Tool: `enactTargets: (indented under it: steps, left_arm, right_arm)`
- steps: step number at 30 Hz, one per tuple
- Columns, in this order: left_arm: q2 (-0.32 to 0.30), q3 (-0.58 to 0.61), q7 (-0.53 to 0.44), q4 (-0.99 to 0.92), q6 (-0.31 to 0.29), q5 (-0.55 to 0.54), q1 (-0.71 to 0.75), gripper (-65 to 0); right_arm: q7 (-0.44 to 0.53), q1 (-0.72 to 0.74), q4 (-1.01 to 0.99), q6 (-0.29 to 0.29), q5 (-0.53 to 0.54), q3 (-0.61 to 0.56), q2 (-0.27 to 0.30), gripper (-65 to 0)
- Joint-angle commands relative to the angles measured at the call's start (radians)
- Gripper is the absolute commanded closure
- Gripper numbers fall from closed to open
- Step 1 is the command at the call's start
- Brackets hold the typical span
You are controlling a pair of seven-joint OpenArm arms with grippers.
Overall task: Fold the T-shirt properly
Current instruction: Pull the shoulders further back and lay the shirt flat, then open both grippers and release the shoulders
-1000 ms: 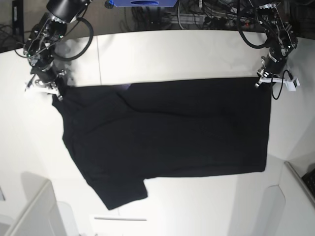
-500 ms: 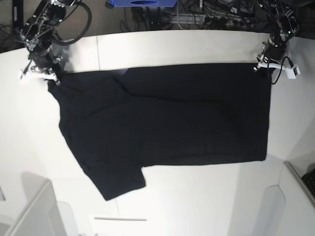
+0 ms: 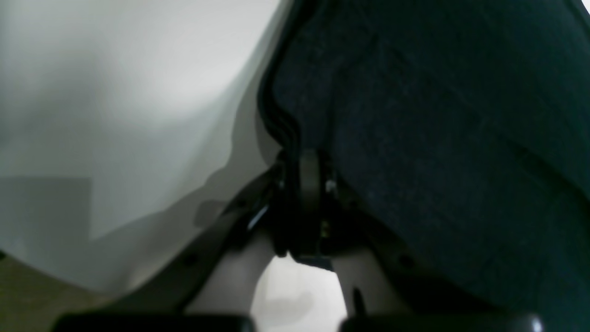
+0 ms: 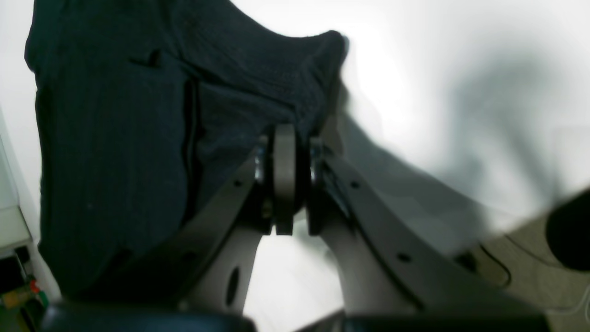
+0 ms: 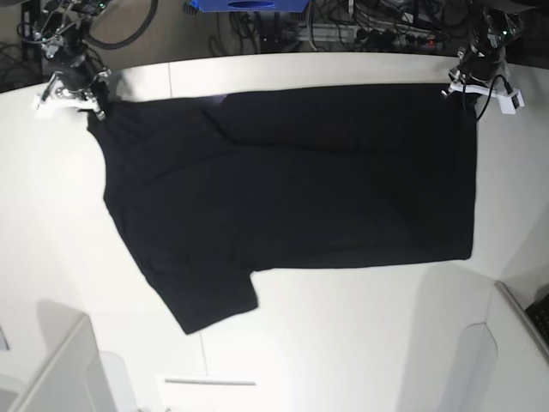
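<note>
The black T-shirt (image 5: pixel 292 180) lies spread, plain side up, across the white table (image 5: pixel 360 343), one sleeve pointing to the lower left. No print shows. My left gripper (image 5: pixel 456 88) is shut on the shirt's far right corner; in the left wrist view the jaws (image 3: pixel 306 177) pinch a dark hem (image 3: pixel 415 115). My right gripper (image 5: pixel 93 107) is shut on the far left corner; in the right wrist view it (image 4: pixel 286 152) clamps bunched black cloth (image 4: pixel 138 115).
White box-like edges stand at the lower left (image 5: pixel 60 369) and lower right (image 5: pixel 515 343). A blue object (image 5: pixel 249 5) and cables lie beyond the table's far edge. A thin white strip (image 5: pixel 210 382) lies near the front.
Both grippers have moved toward the table's far edge, dragging the shirt's top edge with them. The whole shirt has slid farther back and lies flatter.
</note>
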Motion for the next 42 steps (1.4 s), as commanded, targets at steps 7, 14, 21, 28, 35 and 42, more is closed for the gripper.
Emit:
enactTargets:
  steps: [7, 14, 21, 28, 35, 42]
  left_arm:
    - [-0.009, -0.008, -0.014, 0.019, -0.006, -0.008, 0.046, 0.0]
    - [-0.009, -0.008, -0.014, 0.019, -0.006, -0.008, 0.066, 0.0]
    - [-0.009, -0.008, -0.014, 0.033, -0.006, -0.005, 0.088, 0.0]
    - [-0.009, -0.008, -0.014, 0.039, -0.006, -0.006, 0.096, 0.0]
    - [-0.009, -0.009, -0.015, 0.039, -0.006, -0.002, 0.099, 0.0]
    - [-0.009, -0.009, -0.018, 0.039, -0.003, -0.002, 0.1, -31.6]
  right_arm:
    - [0.01, -0.044, 0.03, 0.01, 0.016, 0.006, 0.009, 0.0]
    - [0.013, -0.084, 0.03, 0.012, 0.016, 0.006, 0.006, 0.0]
    - [0.016, -0.11, 0.033, 0.012, 0.016, 0.006, 0.006, 0.0]
    - [0.016, -0.116, 0.042, 0.012, 0.016, 0.004, 0.005, 0.0]
    - [0.016, -0.123, 0.042, 0.012, 0.016, 0.006, -0.005, 0.0]
    - [0.01, -0.123, 0.105, 0.012, 0.016, 0.084, -0.046, -22.4]
